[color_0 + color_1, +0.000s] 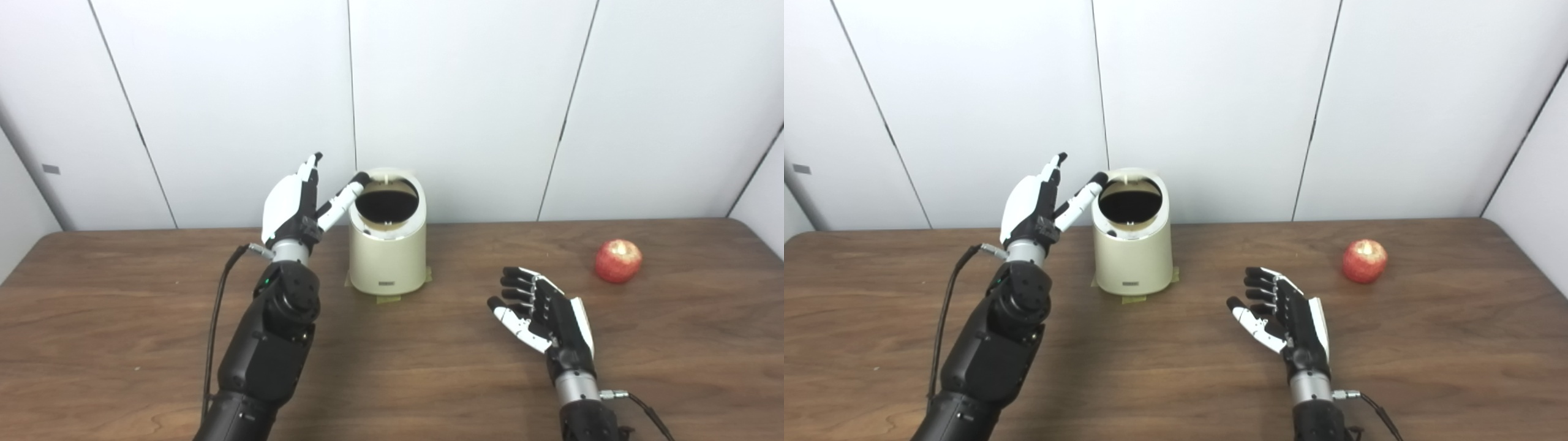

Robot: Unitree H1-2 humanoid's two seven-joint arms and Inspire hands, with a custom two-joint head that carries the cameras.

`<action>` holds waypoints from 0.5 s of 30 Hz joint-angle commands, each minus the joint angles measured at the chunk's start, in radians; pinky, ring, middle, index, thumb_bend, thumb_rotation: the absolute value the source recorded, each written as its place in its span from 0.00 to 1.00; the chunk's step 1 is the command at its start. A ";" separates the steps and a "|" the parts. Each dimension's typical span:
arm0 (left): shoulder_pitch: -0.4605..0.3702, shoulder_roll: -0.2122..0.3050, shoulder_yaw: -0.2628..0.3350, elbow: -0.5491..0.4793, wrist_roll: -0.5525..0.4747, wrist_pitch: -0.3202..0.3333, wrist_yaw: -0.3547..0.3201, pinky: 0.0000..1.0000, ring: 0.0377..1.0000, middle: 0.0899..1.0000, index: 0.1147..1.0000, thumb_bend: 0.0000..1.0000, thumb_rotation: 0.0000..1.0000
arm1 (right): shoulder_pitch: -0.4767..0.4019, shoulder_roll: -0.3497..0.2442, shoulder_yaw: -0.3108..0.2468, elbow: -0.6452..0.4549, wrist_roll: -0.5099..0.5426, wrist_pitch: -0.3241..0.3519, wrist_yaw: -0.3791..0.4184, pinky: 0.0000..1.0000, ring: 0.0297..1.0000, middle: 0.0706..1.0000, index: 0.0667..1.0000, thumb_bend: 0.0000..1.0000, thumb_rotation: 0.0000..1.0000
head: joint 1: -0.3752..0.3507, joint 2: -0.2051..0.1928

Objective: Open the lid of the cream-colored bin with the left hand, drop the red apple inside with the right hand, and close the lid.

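apple (618,261): looked firm, smooth, grab around middle | right hand (542,313): fingers spread, empty | left hand (293,205): fingers wide at bin (387,260) rim

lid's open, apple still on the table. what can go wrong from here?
1. The left hand touches the bin only with a fingertip at the rim; if it slips, the lid may swing shut before the drop.
2. The apple lies well right of the open right hand; being round, it may roll away under a nudge.
3. The opening looks little wider than the apple, so an off-centre release could bounce off the rim.
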 commanded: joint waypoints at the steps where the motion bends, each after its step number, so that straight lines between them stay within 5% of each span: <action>1: -0.003 0.001 0.009 -0.087 -0.016 -0.056 0.026 1.00 1.00 1.00 1.00 0.66 1.00 | -0.026 0.004 0.000 -0.023 0.003 -0.018 0.000 0.61 0.69 0.69 0.69 0.27 0.22 | -0.003 0.000; 4: 0.086 0.004 0.042 -0.192 -0.087 -0.098 0.007 1.00 1.00 1.00 1.00 0.70 1.00 | -0.025 0.007 -0.004 -0.031 0.007 -0.009 -0.001 0.61 0.69 0.69 0.69 0.27 0.22 | 0.001 0.001; 10: 0.254 0.046 0.118 -0.290 -0.204 -0.229 -0.007 1.00 1.00 1.00 0.98 0.38 1.00 | -0.028 0.010 -0.013 -0.023 0.018 -0.013 -0.004 0.62 0.70 0.70 0.69 0.26 0.19 | -0.003 -0.011; 15: 0.360 0.073 0.188 -0.292 -0.379 -0.374 -0.048 0.95 0.96 0.95 0.93 0.25 1.00 | -0.030 0.009 -0.021 -0.022 0.025 -0.038 -0.011 0.62 0.70 0.69 0.68 0.26 0.16 | 0.006 -0.011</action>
